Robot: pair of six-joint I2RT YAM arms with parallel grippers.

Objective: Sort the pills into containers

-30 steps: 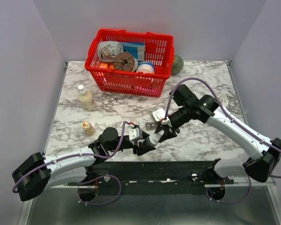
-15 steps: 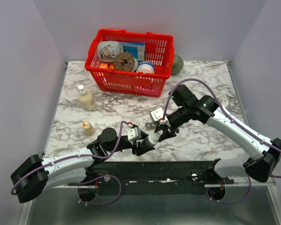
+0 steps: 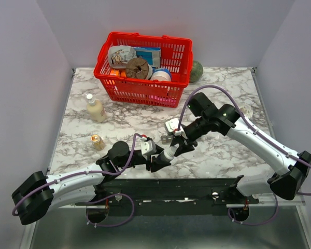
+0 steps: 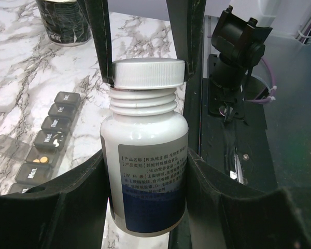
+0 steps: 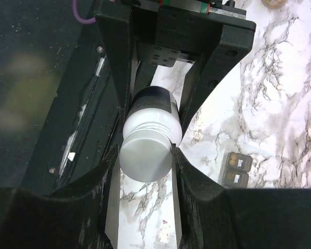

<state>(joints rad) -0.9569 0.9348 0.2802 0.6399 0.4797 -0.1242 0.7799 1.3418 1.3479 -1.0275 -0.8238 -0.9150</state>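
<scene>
Left wrist view: L gripper (image 4: 146,155) about half open, both fingers pressed on the body of a white pill bottle (image 4: 147,181) at centre frame. R gripper (image 4: 147,78), at top of frame, is closed narrow on the white screw cap (image 4: 149,65), w/ threads showing under it. Grey weekly pill organizer (image 4: 41,140) lies on the marble counter (image 4: 20,78) at lower left, beside the bottle and apart from it. One compartment is open w/ two orange pills (image 4: 44,154) inside. Dark can (image 4: 62,21) at upper left.
</scene>
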